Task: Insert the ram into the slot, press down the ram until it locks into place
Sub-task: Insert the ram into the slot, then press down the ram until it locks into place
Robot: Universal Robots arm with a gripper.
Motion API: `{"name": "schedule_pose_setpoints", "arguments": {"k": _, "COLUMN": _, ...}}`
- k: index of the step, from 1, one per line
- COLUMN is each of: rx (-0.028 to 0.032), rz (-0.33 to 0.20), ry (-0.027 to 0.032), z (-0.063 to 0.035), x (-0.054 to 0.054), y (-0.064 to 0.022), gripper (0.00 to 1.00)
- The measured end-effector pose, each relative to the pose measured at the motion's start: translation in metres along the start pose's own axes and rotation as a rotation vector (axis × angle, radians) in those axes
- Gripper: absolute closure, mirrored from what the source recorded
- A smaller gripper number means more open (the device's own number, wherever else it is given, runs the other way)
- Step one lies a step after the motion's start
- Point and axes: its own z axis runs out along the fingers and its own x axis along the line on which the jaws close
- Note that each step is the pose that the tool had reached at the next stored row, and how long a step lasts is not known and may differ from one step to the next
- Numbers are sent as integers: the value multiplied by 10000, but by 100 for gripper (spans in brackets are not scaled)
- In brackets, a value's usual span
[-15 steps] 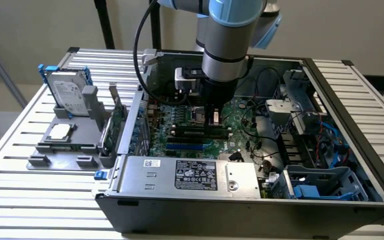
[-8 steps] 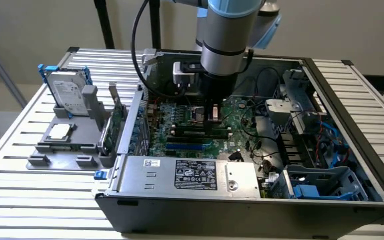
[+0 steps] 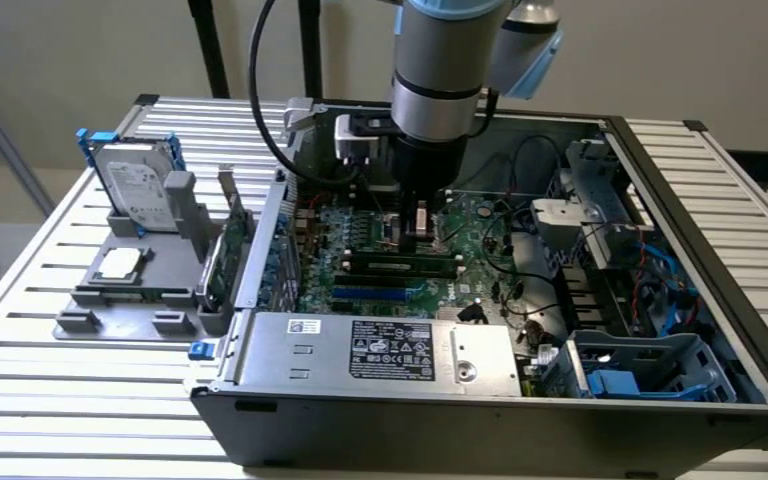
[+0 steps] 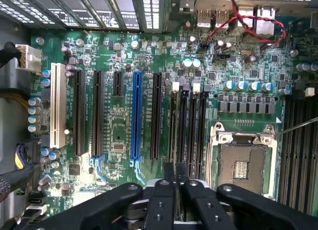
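The ram (image 3: pixel 398 264), a thin green stick with dark chips, stands on edge in one of the parallel black memory slots (image 4: pixel 191 125) inside the open computer case. My gripper (image 3: pixel 418 240) hangs straight down over the ram's middle and reaches its top edge. In the wrist view the two black fingers (image 4: pixel 164 200) are drawn together to a narrow gap, in line with the slots, whose pale latches (image 4: pixel 175 86) show at the far end. The gripper (image 4: pixel 176 173) looks shut on the ram's upper edge, and the fingers hide how deep the ram sits.
A bright blue slot (image 3: pixel 371 293) lies beside the memory slots, and the CPU socket (image 4: pixel 241 163) is on their other side. A power supply (image 3: pixel 384 350) fills the case front. An upright green expansion card (image 3: pixel 233 255) and a hard drive (image 3: pixel 137 185) stand in a grey holder outside.
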Motion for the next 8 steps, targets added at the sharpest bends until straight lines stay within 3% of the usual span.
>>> {"name": "schedule_pose_setpoints", "arguments": {"k": 2, "rx": 0, "rz": -1, "ry": -1, "z": 0, "x": 0, "y": 0, "gripper": 89}}
{"name": "schedule_pose_setpoints", "arguments": {"k": 8, "rx": 0, "rz": -1, "ry": 0, "z": 0, "x": 0, "y": 0, "gripper": 89}}
